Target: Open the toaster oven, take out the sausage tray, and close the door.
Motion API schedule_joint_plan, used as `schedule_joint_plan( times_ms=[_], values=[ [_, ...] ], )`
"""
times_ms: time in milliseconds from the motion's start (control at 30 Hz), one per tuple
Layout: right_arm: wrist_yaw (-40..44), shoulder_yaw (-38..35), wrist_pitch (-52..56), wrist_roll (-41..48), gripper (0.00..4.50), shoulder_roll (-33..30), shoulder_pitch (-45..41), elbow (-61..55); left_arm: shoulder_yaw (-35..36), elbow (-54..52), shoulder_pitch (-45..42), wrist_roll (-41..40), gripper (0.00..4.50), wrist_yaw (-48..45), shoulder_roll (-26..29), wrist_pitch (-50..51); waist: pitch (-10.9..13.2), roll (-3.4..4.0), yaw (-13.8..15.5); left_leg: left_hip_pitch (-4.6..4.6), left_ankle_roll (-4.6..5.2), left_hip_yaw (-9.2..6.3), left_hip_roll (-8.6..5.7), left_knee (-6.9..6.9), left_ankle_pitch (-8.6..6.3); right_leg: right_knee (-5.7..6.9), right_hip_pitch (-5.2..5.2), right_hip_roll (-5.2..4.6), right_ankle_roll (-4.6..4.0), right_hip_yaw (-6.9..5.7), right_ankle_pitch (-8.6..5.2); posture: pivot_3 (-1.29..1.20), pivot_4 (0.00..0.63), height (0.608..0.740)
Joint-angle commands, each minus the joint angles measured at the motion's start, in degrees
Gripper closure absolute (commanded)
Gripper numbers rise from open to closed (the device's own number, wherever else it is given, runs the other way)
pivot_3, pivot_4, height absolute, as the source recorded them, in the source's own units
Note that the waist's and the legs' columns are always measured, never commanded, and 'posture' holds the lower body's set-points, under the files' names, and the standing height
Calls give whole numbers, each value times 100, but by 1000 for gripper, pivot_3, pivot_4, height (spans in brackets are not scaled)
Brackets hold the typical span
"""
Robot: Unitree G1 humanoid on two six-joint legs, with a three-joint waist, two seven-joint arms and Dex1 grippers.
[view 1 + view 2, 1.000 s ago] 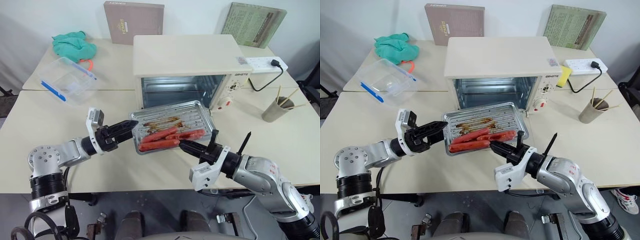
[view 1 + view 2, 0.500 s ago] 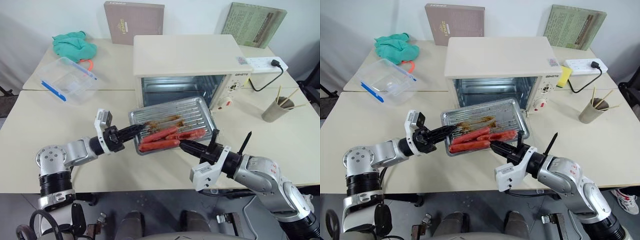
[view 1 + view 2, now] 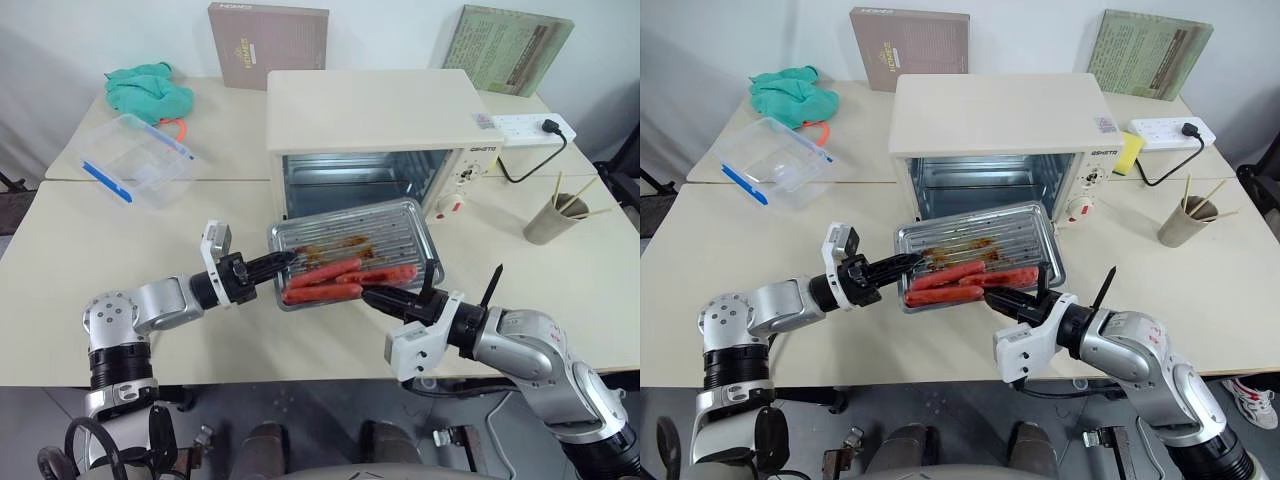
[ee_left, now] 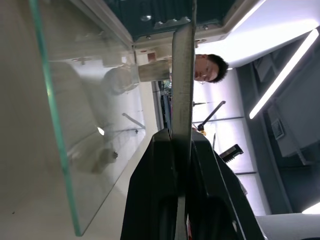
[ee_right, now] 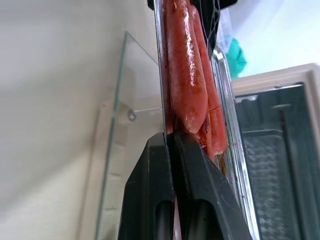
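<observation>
The left gripper (image 3: 287, 259) is pinching the sausage tray (image 3: 385, 232) at its left rim, while the right gripper (image 3: 374, 296) is clamping its near edge. Beyond them, the toaster oven (image 3: 375, 115) is standing with its door (image 5: 107, 155) lowered beneath the tray.

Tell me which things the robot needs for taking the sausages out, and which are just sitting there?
Needed:
toaster oven
door, open
sausage tray
left gripper, shut on the tray's edge
right gripper, shut on the tray's front edge

Just sitting there:
clear plastic box
green cloth
two books
power strip
cup of sticks
</observation>
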Motion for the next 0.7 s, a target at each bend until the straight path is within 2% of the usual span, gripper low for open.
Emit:
schedule_joint_plan(
  times_ms=[33, 367, 467, 567, 600, 700],
  values=[
    [-61, -81, -140, 639, 4500, 101, -77, -129, -135, -304, 208, -529, 4484, 365, 90, -165, 0, 0, -1, 1, 0, 0, 0, 0, 0, 0, 0, 0, 0, 1, 0, 0, 150, 740],
    [101, -48, -359, 730, 4500, -4, -189, 306, -718, -835, 566, -1852, 4484, 1402, 417, -1129, 0, -1, 5, 2, 0, -1, 0, 0, 0, -2, 3, 0, 0, 4, 0, 0, 150, 740],
    [113, -45, -413, 705, 3799, -26, -247, 387, -833, -969, 644, -1971, 4500, 1538, 427, -1350, 0, 0, 10, 3, 0, -1, 0, 0, 0, -2, 3, 0, 0, 5, 0, 0, 150, 740],
    [116, -41, -407, 713, 2808, -39, -285, 407, -863, -1053, 682, -1971, 4500, 1544, 422, -1448, 0, -1, 15, 2, 0, 0, -1, 0, 0, -5, 3, 0, 0, 5, 0, 0, 150, 740],
    [59, -57, -474, 615, 2604, -57, -291, 414, -864, -1075, 689, -1971, 4500, 1536, 413, -1475, 0, -1, 20, 2, 0, 0, -1, 0, 0, -5, 3, 0, 0, 5, 0, 0, 150, 740],
    [87, -55, -572, 532, 2604, -152, -270, 441, -867, -1122, 704, -1971, 4500, 1510, 401, -1534, 0, -1, 29, 2, 0, 2, -1, 0, 0, -7, 3, 0, 0, 6, 0, 0, 150, 740]
  ],
)
